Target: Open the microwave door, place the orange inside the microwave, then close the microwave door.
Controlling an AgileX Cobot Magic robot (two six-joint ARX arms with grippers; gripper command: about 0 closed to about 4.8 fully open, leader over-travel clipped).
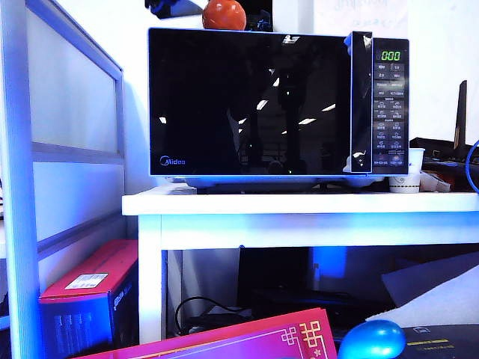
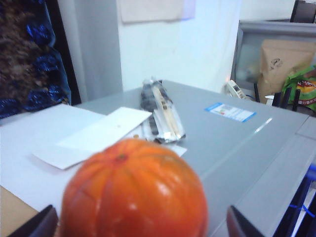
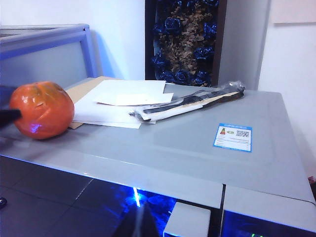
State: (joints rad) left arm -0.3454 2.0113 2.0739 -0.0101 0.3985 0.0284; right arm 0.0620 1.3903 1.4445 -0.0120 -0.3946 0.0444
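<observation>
The microwave (image 1: 277, 105) stands on a white table (image 1: 299, 203) with its glossy black door (image 1: 247, 105) shut. The orange (image 1: 224, 15) rests on the microwave's grey top (image 3: 197, 148). My left gripper (image 2: 140, 227) is open, with one dark fingertip (image 2: 42, 222) on each side of the orange (image 2: 134, 190) and a gap showing at one side. From the right wrist view the orange (image 3: 42, 109) sits at the top's front edge. My right gripper (image 3: 140, 222) is shut and empty, in front of the door's upper edge (image 3: 49, 207) beside the pale handle top (image 3: 190, 222).
White papers (image 3: 123, 101), a wrapped packet of chopsticks (image 3: 190, 101) and a blue sticker (image 3: 233, 137) lie on the microwave's top. A paper cup (image 1: 406, 172) stands right of the microwave. A shiny blue egg (image 1: 372, 340), a red box (image 1: 90, 299) and a partition (image 1: 60, 134) are nearby.
</observation>
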